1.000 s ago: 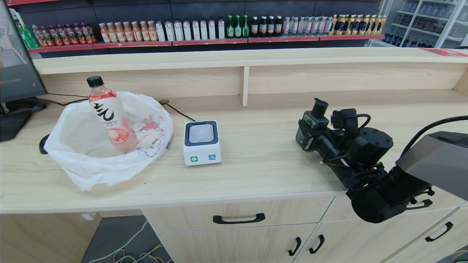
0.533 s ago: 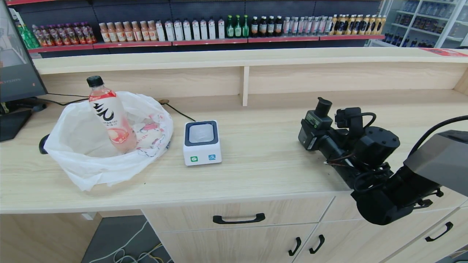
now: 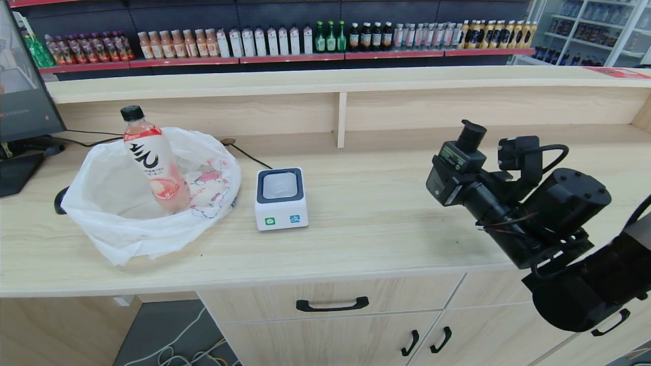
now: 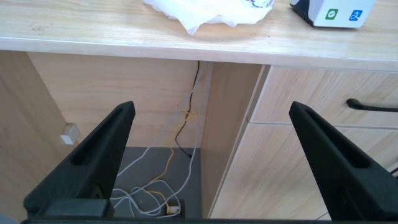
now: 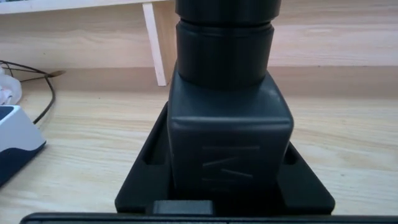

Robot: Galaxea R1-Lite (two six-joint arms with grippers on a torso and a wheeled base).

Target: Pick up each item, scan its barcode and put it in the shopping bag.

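My right gripper [image 3: 475, 195] is shut on a dark square bottle [image 3: 454, 165] with a black cap, held tilted above the right part of the wooden counter [image 3: 366, 223]. In the right wrist view the dark bottle [image 5: 230, 130] sits between the fingers of my right gripper [image 5: 227, 193]. The white scanner [image 3: 281, 198] stands mid-counter, well to the left of the held bottle. Left of it the white shopping bag [image 3: 117, 218] holds a pink drink bottle [image 3: 155, 162] standing upright. My left gripper [image 4: 211, 112] hangs open and empty in front of the counter's front edge, facing the cabinet.
A monitor [image 3: 20, 91] stands at the far left. A raised ledge with a divider [image 3: 341, 119] runs along the counter's back. A cable [image 3: 249, 152] leads to the scanner. Drawer handles [image 3: 332, 305] line the cabinet front. The store shelf [image 3: 305, 40] holds several bottles.
My right arm has carried the dark bottle to the right and a little upward, farther from the scanner. The bag, pink bottle and scanner stay put.
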